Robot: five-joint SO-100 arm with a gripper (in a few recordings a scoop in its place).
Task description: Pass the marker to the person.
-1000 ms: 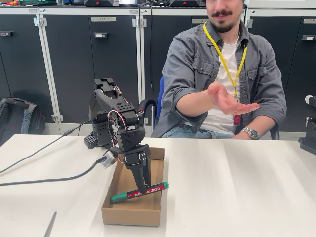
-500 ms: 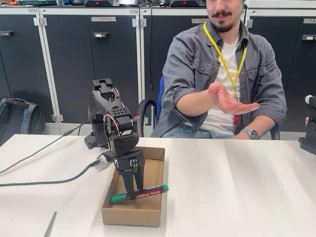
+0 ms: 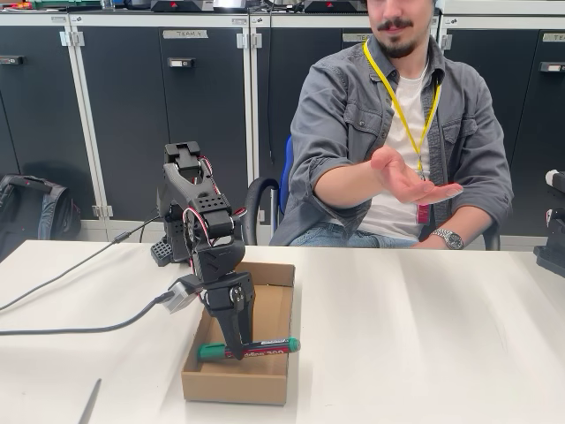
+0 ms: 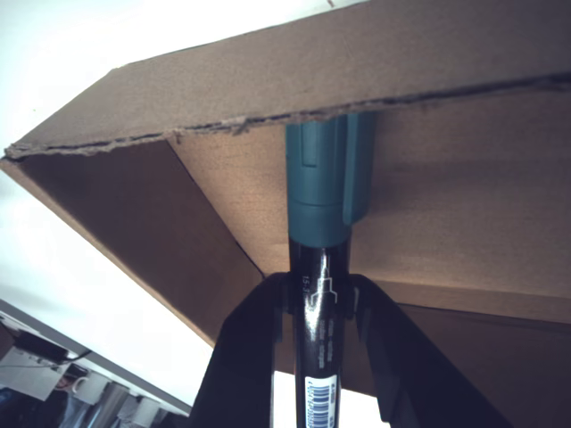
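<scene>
Corrugated cardboard box (image 3: pixel 265 375) holds gripper-clamped (image 3: pixel 237 346) cylindrical marker (image 3: pixel 265 347).

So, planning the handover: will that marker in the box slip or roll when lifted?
The marker looks stiff and light. Its glossy round barrel may twist between the gripper fingers. On the cardboard box rim it could roll.

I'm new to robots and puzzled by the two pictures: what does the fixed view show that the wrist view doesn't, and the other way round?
Fixed view alone: the person seated behind the table, one hand held out palm up. Wrist view alone: a close look at the marker's barcode and green cap against the cardboard wall. Both share: the marker lying in the cardboard box, with the gripper and its jaws either side of the barrel.
</scene>
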